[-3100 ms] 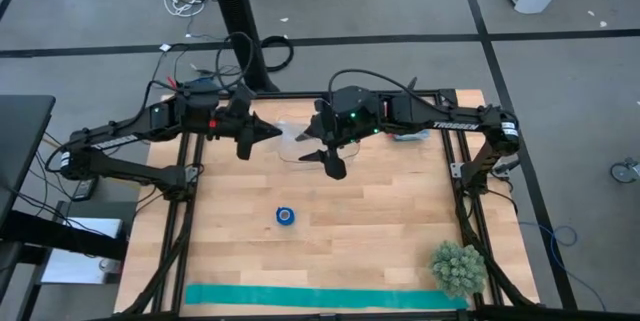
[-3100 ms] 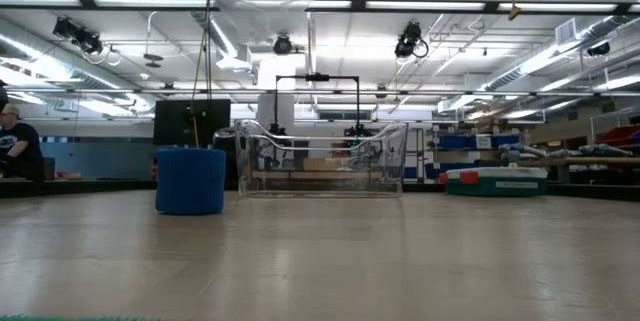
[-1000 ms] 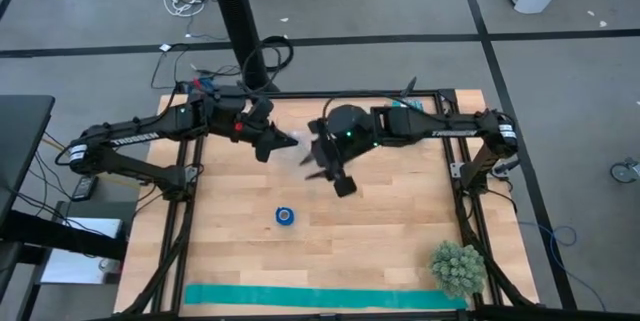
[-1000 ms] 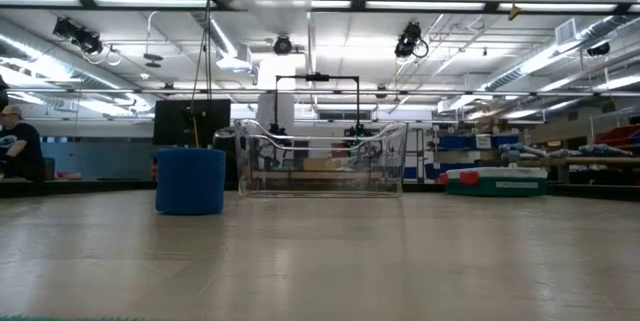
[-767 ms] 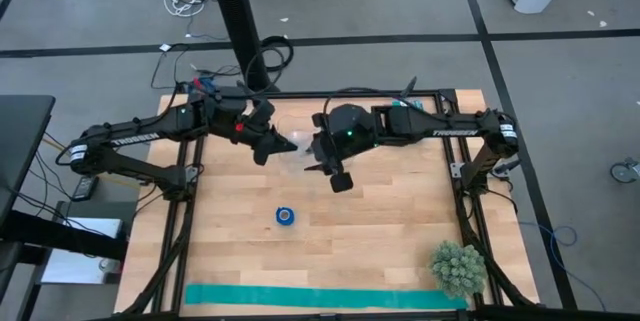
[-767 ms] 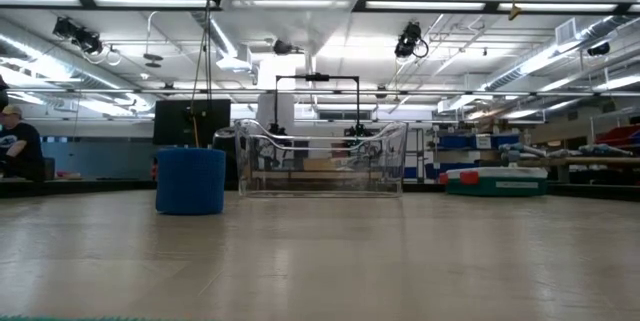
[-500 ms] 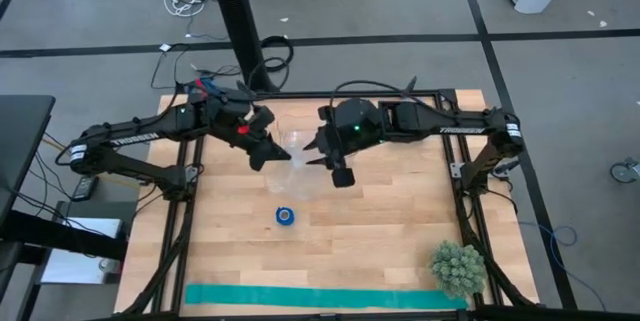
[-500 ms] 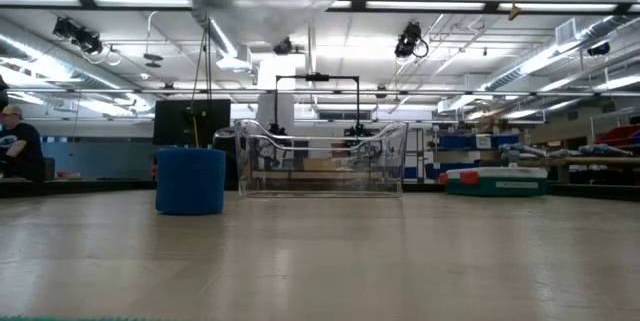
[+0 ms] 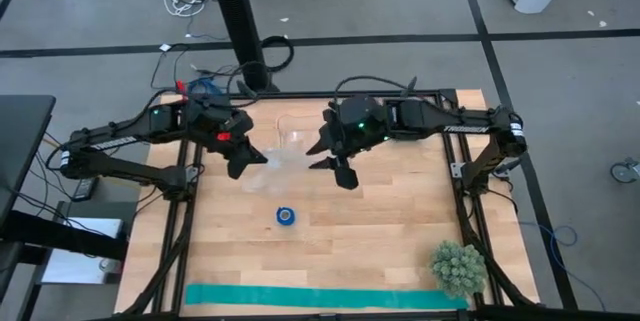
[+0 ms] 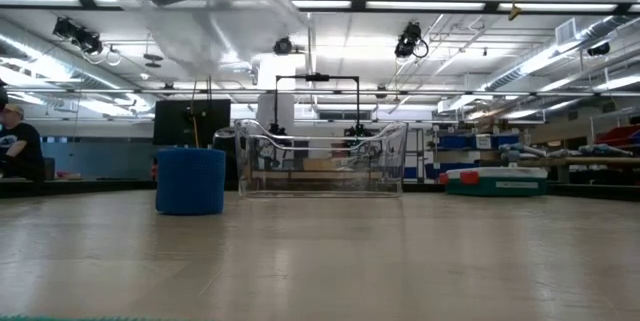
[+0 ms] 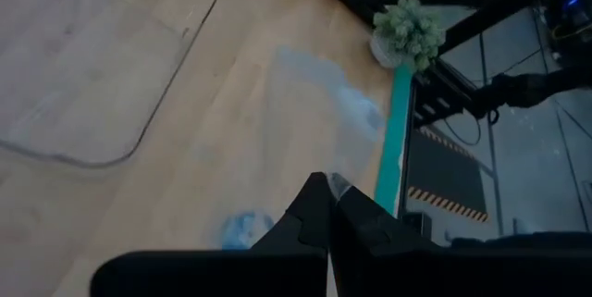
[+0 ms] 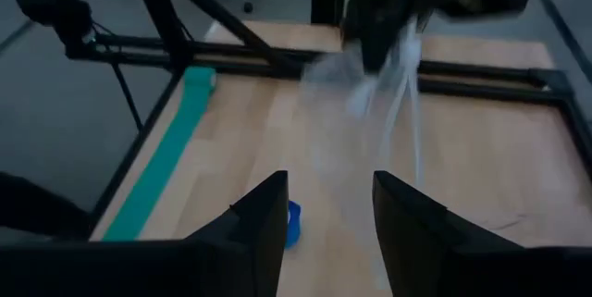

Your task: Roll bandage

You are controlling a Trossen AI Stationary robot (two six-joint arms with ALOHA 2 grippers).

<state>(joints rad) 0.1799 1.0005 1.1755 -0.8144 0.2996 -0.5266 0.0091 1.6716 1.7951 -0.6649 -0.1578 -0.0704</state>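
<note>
Bandage: small blue roll, standing on end on the wooden table, near its middle; nothing touches it.
Bandage, low view: blue cylinder upright on the tabletop, just beside a clear bin.
Bandage, wrist views: blurred blue shape past the left fingertips; partly hidden blue roll between the right fingers.
Left gripper: raised over the table's far left part, fingers clenched together on a clear plastic bag; the bag hangs from it as a blurred, see-through sheet.
Left gripper to bandage: the roll lies nearer the front edge and a little to the right, well apart, not touched.
Right gripper: raised over the table's far middle, fingers spread apart, nothing between them.
Right gripper to bandage: the roll lies toward the front and to the left, well apart.
Bag, right wrist view: hazy clear film hanging from the other arm's gripper, above the table.
Teal strip: laid flat along the table's front edge, well apart from the roll.
Plant: small green tuft at the front right corner.
Person: seated at the far left of the room, behind the table.
</note>
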